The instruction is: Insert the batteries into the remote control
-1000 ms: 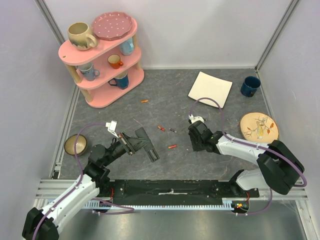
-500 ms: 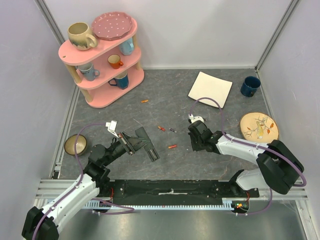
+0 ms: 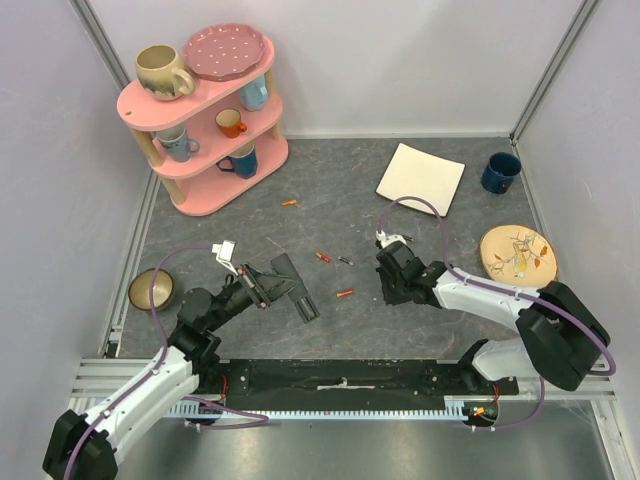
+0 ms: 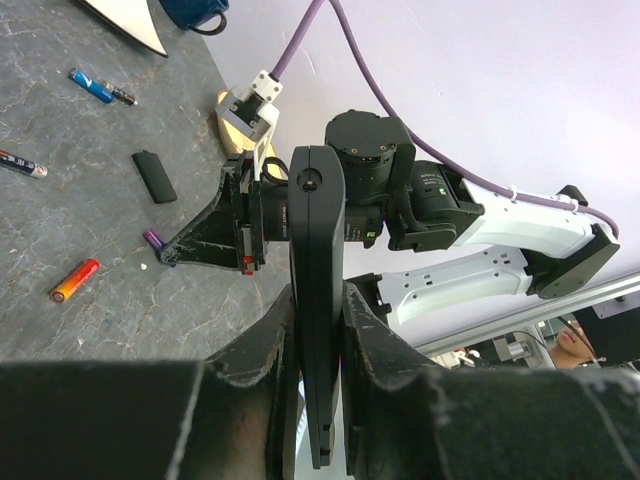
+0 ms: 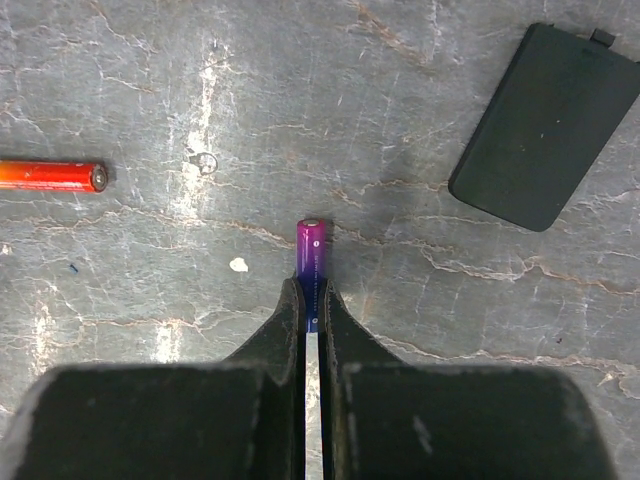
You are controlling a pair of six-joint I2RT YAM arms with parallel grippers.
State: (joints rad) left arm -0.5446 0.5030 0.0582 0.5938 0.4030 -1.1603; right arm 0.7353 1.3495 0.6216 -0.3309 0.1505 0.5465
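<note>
Right hand (image 5: pixel 310 296) pinches the purple battery (image 5: pixel 311 248) only by its end, so lifting may twist it loose; left hand (image 4: pixel 318 302) clamps the remote control (image 4: pixel 316 215).

Robot lab test cell. Enclosed by white panel walls (image 3: pixel 420 60) around grey table (image 3: pixel 330 175); aluminium extrusion rail (image 3: pixel 120 375) along bottom edge.

Right wrist view: nearly the whole length of the purple battery (image 5: pixel 311 245) shows, its lower half between the fingers of the right gripper (image 5: pixel 310 292); a red battery (image 5: pixel 50 176) is cut by the left edge. Left wrist view: the left gripper (image 4: pixel 318 305) clamps the remote (image 4: pixel 317 220), covering its lower flanks; plate (image 4: pixel 125 15) and mug (image 4: pixel 195 12) are cropped at top. From above, the purple battery is hidden.
</note>
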